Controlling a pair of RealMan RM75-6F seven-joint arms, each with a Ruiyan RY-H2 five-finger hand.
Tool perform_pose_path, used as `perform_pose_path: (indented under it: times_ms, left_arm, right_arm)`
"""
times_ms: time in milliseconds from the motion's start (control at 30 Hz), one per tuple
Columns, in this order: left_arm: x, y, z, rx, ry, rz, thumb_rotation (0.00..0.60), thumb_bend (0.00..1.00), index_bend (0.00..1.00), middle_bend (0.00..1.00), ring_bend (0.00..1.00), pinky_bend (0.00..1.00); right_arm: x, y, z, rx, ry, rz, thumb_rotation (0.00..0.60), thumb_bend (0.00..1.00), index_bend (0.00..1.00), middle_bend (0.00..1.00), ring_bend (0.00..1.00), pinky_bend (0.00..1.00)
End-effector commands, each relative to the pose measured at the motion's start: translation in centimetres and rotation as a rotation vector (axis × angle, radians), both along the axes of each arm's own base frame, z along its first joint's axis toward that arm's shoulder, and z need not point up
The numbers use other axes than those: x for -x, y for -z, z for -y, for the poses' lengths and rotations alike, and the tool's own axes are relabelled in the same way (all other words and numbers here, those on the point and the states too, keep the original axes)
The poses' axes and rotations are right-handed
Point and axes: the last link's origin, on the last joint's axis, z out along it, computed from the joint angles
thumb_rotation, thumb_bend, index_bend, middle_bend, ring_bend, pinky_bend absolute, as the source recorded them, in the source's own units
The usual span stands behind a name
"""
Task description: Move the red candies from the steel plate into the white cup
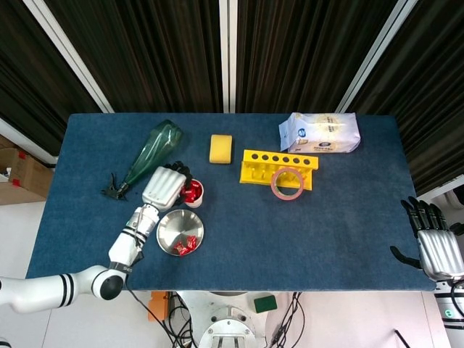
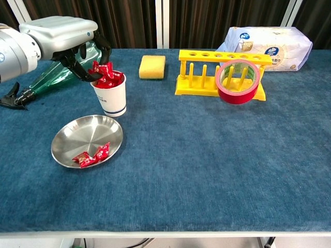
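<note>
The steel plate [image 1: 165, 226] [image 2: 88, 135] lies near the table's front left, with a few red candies [image 1: 186, 244] [image 2: 93, 155] at its front edge. Just behind it stands the white cup [image 1: 196, 196] [image 2: 110, 98], heaped with red candies. My left hand [image 1: 163, 187] [image 2: 59, 31] hovers over the cup's left rim, its fingers curled down around a red candy [image 2: 100, 68] at the top of the heap. My right hand [image 1: 435, 246] hangs off the table's right front corner, fingers apart and holding nothing; only the head view shows it.
A green bottle [image 1: 152, 154] [image 2: 49, 76] lies on its side behind my left hand. A yellow sponge [image 1: 221, 148] [image 2: 152, 66], a yellow rack [image 1: 279, 168] [image 2: 217, 72] with a red tape roll [image 1: 274, 183] [image 2: 235, 95] leaning on it, and a white bag [image 1: 320, 133] [image 2: 269, 41] lie further back.
</note>
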Motion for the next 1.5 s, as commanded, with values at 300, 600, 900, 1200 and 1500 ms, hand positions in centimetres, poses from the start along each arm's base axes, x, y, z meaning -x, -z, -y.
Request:
perform_pose_path:
  times_ms: [300,600,900,1200,1500]
  left_arm:
    - [0.3,0.0,-0.5,-0.013,-0.011,-0.003,0.6,0.37,0.52,0.35,0.24,0.41]
    - [0.7,0.0,-0.5,-0.011,-0.024,-0.011,0.6,0.37,0.41,0.34,0.24,0.41]
    - [0.8,-1.8,0.9,-0.038,-0.009,0.014,0.6,0.37,0.39,0.33,0.23,0.41]
    - [6.0,-8.6,5.8,-0.201,-0.041,0.08,0.6,0.32,0.37,0.31,0.23,0.39]
    - [14.8,-12.4,12.3,-0.231,-0.13,0.026,0.591,0.18,0.24,0.12,0.0,0.21]
  right_arm:
    - [0.0,0.1,0.0,-0.004,0.003,-0.004,0.6,0.2,0.0,0.0,0.0,0.0]
    - [0.0,0.1,0.1,-0.002,0.005,-0.005,0.6,0.2,0.0,0.0,0.0,0.0]
    - [0.1,0.0,0.1,0.002,0.007,-0.003,0.6,0.2,0.0,0.0,0.0,0.0]
    - [0.1,0.1,0.1,0.002,0.007,-0.004,0.6,0.2,0.0,0.0,0.0,0.0]
    - [0.0,0.3,0.0,0.018,0.006,-0.041,0.6,0.2,0.0,0.0,0.0,0.0]
